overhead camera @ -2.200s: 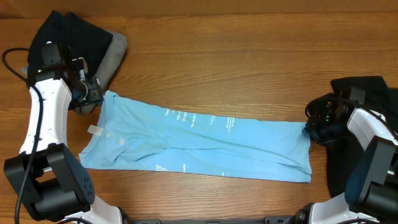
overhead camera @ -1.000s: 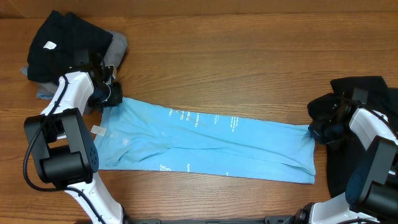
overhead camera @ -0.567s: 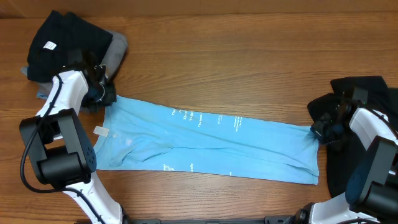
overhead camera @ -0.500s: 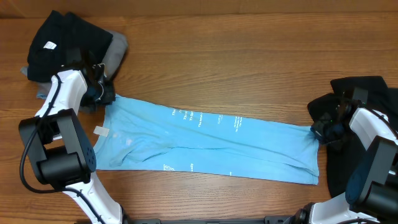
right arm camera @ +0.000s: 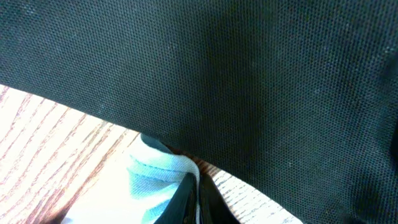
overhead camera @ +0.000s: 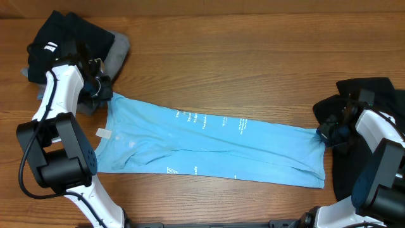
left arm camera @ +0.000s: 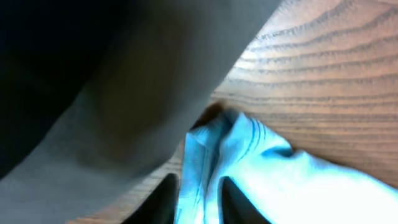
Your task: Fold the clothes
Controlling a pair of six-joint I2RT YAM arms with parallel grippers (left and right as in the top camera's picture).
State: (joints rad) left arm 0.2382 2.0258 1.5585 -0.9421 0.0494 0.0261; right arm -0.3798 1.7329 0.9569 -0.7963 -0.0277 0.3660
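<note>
Light blue T-shirt (overhead camera: 209,142) lies stretched out in a long folded strip across the middle of the bench (overhead camera: 253,57), white lettering (overhead camera: 190,118) facing up. My left claw (overhead camera: 101,95) is closing on its far-left corner, with blue fabric not yet gripped between the fingers (left arm camera: 163,202). My right claw (overhead camera: 324,134) is clamped on the right end. A black and grey pile (overhead camera: 69,38) sits just behind my left claw, and another black garment (overhead camera: 386,88) lies beside my right arm.
</note>
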